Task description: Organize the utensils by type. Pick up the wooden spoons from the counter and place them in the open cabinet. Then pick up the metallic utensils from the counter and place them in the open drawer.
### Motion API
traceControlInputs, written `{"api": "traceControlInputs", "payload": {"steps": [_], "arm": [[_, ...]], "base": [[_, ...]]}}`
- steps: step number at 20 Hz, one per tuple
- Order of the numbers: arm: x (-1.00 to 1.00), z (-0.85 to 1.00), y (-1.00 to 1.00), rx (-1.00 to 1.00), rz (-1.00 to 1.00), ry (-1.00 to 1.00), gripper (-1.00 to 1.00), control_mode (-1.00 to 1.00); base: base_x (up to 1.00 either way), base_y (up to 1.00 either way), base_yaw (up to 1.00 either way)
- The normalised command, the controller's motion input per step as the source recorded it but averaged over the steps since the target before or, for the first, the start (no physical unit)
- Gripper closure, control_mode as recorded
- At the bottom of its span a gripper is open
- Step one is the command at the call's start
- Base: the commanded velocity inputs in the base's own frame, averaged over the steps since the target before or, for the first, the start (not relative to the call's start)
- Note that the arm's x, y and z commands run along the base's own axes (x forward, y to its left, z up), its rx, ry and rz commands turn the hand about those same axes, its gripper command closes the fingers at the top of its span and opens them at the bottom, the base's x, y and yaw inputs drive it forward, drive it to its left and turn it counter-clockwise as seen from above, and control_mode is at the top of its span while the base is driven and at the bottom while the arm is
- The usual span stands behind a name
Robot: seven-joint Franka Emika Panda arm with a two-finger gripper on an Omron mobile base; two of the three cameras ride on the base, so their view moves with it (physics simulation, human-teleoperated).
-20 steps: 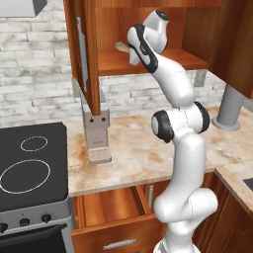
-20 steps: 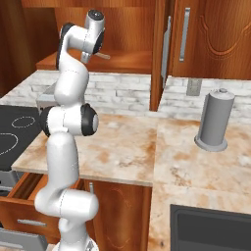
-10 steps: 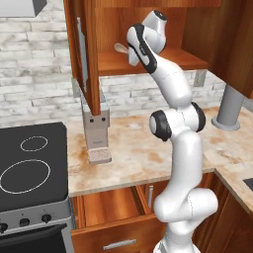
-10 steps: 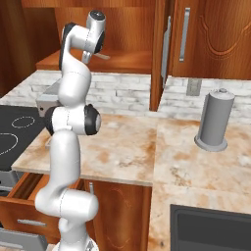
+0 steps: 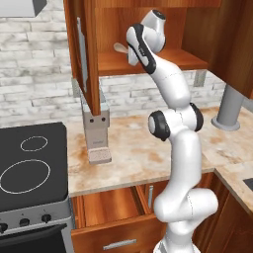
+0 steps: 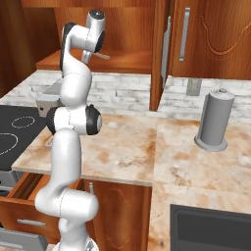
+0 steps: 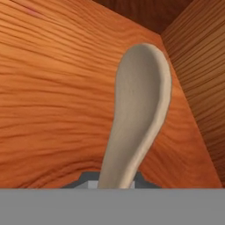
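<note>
One wooden spoon [image 7: 138, 118] was clamped in the gripper [image 5: 129, 52], jaws closed tight on its handle, bowl pointing into the open cabinet [image 5: 163, 62]. In the hand view the spoon's bowl sat over the cabinet's wooden shelf, near the back corner where two walls met. Couldn't tell if it touched the shelf or hung just above it.

Change over the last second: almost nothing. Arm posture in both base views matched the earlier frames, maybe a slight creep of the wrist further into the cabinet. Grip didn't loosen. Base hadn't driven; background was the same.

Read on the task: spoon was at the drop-off, release not done yet. My guess is the placing step was in its final hold before opening. Spoon tip also showed in the left base view [image 5: 120, 47], poking out left of the hand at shelf level, and in the right base view [image 6: 100, 56] as a thin pale stick to the right of the wrist.

Open drawer [image 5: 111, 207] sat below the counter [image 5: 133, 153], by the arm's base. No metallic utensils visible on the counter from here, so I couldn't judge that half. Coffee machine [image 5: 96, 136] and paper towel holder [image 6: 214, 120] stood untouched.

Risk: spoon rolling off the shelf edge if let go too far forward.
</note>
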Motion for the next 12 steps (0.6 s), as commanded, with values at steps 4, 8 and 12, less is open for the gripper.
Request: {"api": "traceControlInputs", "payload": {"steps": [4,8,12], "arm": [[0.00,-0.17,0.10,0.00,0.00,0.00,-1.00,-1.00],[0.00,-0.12,0.02,0.00,0.00,0.00,-1.00,-1.00],[0.00,-0.09,0.00,0.00,0.00,0.00,-1.00,-1.00]], "base": [[0.00,0.00,0.00],[0.00,0.00,0.00],[0.00,0.00,0.00]]}}
